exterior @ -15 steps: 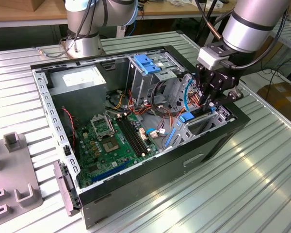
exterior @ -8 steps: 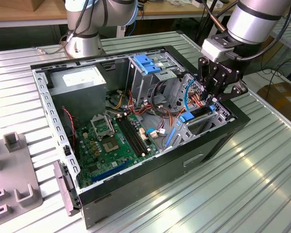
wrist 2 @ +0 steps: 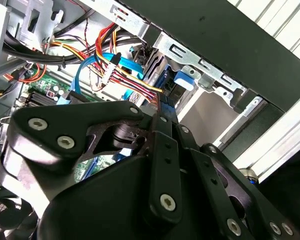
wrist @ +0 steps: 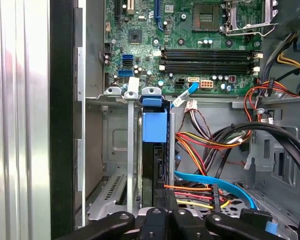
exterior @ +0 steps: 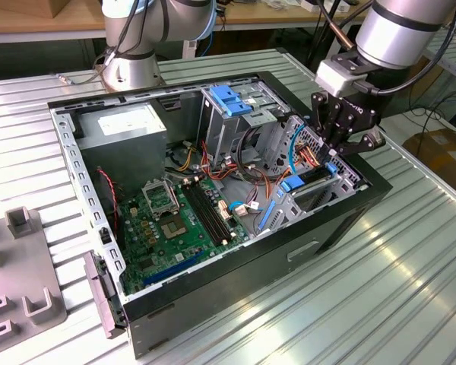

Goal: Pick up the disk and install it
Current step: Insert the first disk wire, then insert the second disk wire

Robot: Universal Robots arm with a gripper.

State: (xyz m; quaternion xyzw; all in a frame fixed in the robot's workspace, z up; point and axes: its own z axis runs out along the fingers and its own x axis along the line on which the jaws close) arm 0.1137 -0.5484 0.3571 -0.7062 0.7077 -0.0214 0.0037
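The gripper [exterior: 332, 159] has its fingers closed narrowly on the near end of the disk [exterior: 313, 177]. Directly beneath the gripper, the disk stands on edge within the drive bay [wrist: 116, 147], beside the bundled cables [wrist: 206, 142].

My pincer [exterior: 336, 161] hangs over the drive bay at the exterior view's right end of the open computer case [exterior: 289, 262], right down at the disk [exterior: 315, 176]; the disk stands on edge in there, blue rails showing; the green motherboard [exterior: 175, 220] lies further toward the exterior view's left; the case sits on a ribbed metal table [exterior: 380, 304]; a grey robot base [exterior: 133, 65] stands behind it.
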